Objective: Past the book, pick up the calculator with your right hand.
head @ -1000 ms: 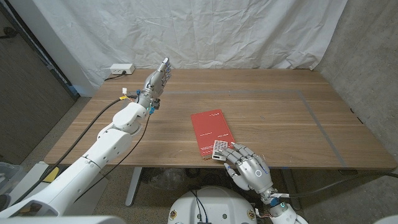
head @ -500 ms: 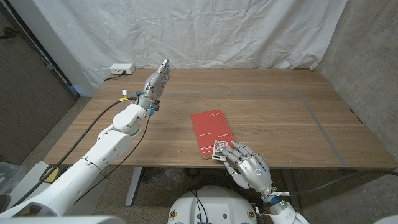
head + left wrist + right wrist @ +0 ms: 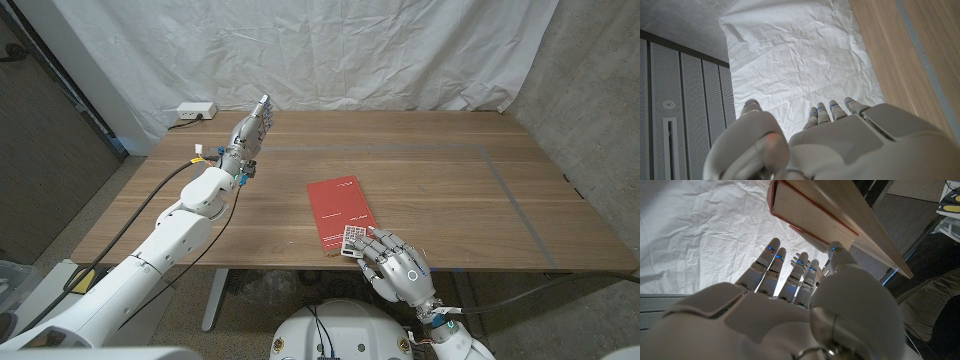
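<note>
One right hand (image 3: 397, 266), fingers partly curled and holding nothing, is reaching onto the calculator (image 3: 352, 241) lying on the red book's (image 3: 339, 211) near corner, needing next to close around it.

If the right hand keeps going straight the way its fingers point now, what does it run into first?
Most likely the calculator: the right hand points up-left toward it, fingertips at its edge. The red book lies just beyond. Whether they touch is unclear.
</note>
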Controlling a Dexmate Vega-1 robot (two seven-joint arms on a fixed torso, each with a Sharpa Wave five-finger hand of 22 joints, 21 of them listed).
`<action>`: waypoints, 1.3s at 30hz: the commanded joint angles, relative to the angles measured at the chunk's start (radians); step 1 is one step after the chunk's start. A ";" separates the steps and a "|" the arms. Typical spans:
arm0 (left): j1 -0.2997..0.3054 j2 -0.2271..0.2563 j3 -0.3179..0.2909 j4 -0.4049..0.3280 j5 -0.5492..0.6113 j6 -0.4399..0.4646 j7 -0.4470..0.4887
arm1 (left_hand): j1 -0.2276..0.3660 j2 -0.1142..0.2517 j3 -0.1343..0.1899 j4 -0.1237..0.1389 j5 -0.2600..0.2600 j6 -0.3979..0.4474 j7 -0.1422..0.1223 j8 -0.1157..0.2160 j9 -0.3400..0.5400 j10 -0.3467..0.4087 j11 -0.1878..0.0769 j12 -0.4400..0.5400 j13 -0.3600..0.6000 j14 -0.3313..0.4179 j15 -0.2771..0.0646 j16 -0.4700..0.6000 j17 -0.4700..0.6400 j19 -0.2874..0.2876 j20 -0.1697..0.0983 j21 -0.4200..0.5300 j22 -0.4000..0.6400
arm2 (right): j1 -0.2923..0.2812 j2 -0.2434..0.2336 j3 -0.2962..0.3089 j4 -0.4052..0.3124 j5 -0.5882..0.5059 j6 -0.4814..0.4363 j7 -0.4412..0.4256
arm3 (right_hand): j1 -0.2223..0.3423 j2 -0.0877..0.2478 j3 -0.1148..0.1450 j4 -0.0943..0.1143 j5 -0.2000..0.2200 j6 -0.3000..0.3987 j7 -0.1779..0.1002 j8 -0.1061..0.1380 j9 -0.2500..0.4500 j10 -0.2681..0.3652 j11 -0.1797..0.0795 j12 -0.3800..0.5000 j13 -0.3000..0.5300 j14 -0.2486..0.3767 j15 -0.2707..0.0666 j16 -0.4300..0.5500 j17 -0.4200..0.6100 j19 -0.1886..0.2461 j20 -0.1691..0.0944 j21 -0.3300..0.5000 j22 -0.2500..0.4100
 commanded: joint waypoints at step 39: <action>-0.028 -0.002 0.021 0.028 0.004 0.020 -0.016 | 0.009 0.003 -0.013 0.001 -0.001 -0.006 0.000 0.005 0.005 -0.005 -0.004 0.003 0.004 -0.007 -0.001 0.005 0.004 -0.012 -0.020 0.007 0.006 | 0.062 0.045 -0.054 0.082 0.035 0.024 -0.057 | 0.025 0.014 0.011 0.005 0.006 0.045 0.000 0.021 0.007 0.041 -0.002 0.022 0.007 0.038 -0.161 0.014 0.009 0.030 -0.122 0.010 0.006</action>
